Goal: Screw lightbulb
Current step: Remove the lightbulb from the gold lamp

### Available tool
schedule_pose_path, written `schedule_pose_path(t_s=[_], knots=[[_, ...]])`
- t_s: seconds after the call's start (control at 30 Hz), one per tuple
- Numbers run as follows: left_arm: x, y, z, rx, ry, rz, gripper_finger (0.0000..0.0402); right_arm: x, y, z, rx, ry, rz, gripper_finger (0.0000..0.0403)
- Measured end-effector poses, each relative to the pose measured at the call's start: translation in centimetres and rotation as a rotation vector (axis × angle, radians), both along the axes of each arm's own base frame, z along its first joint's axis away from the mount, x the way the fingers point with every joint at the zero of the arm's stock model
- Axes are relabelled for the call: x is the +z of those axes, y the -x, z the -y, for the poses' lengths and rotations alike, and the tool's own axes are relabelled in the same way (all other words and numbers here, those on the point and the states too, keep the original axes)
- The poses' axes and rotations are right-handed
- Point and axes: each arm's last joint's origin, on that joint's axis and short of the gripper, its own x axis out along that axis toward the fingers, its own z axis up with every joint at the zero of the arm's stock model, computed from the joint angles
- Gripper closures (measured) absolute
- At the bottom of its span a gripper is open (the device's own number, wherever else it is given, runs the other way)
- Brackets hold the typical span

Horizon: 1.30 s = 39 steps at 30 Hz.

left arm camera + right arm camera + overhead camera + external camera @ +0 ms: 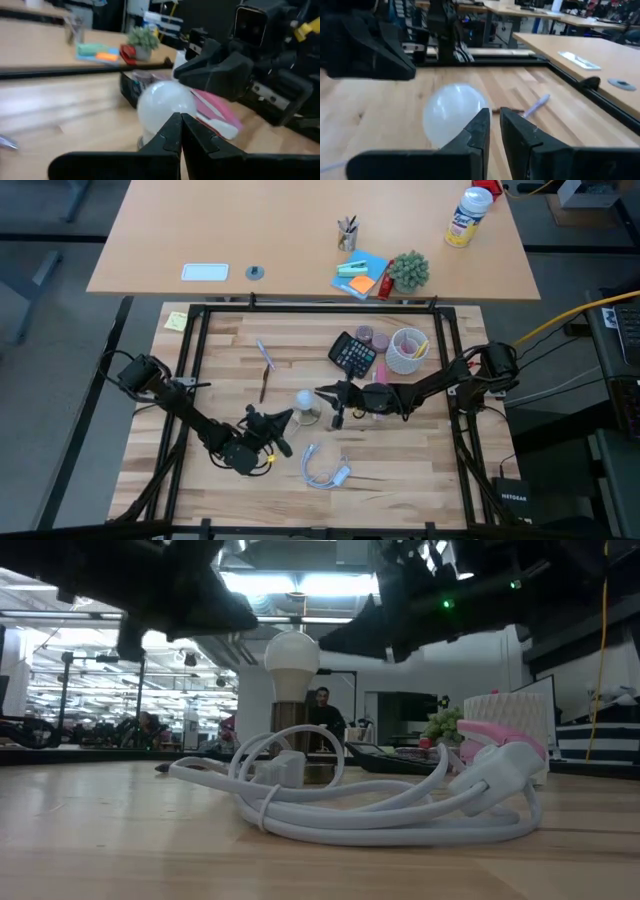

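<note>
The frosted-white lightbulb (303, 400) stands upright, screw base down, on a small round stand (308, 417) at the table's middle; it also shows in the low view (291, 658). My left gripper (288, 418) is shut, just to the near left of the bulb, with its tips in front of the bulb in the left wrist view (180, 125). My right gripper (322, 392) is just to the right of the bulb, its fingers almost together (495, 120). The bulb (452, 116) stands beside them. Neither gripper plainly touches it.
A white socket with a looped white cord (326, 468) lies near the front edge. A calculator (353, 355), a white mesh cup (406, 350), a pen (264, 356) and a stick (264, 384) lie farther back. A desk with small items (360, 275) stands beyond the table.
</note>
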Motion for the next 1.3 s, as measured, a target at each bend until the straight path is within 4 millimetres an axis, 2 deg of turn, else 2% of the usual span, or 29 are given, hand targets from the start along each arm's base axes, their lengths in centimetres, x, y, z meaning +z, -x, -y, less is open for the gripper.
schedule_pose_path(t_s=[0.13,0.27,0.47,0.73,0.83,1.1,1.3], knots=[[0.2,0.3,0.1,0.083,-0.037,0.012,0.0401,1.1,0.3,-0.5,0.049,-0.024,0.035,0.0352],[0.2,0.1,-0.5,0.132,-0.052,0.01,0.0401,2.1,0.8,-2.0,0.103,-0.042,0.068,0.0352],[0.0,-0.8,-2.3,0.197,-0.078,-0.023,0.0401,1.3,1.1,-3.8,0.159,-0.035,0.023,0.0352],[-0.6,-2.0,-4.1,0.093,-0.024,-0.08,0.0401,-1.2,0.3,-2.7,0.092,-0.019,-0.038,0.0352],[-0.6,-2.1,-4.3,0.079,-0.016,-0.085,0.0401,-1.2,0.1,-2.2,0.075,-0.02,-0.038,0.0352],[-0.7,-1.6,-3.3,0.056,0.013,-0.047,0.0402,-1.2,-0.1,-0.6,0.027,-0.02,-0.04,0.0352],[-0.7,-1.2,-2.0,-0.039,0.054,-0.04,0.0402,-1.2,-0.2,-0.1,0.001,-0.019,-0.033,0.0352]])
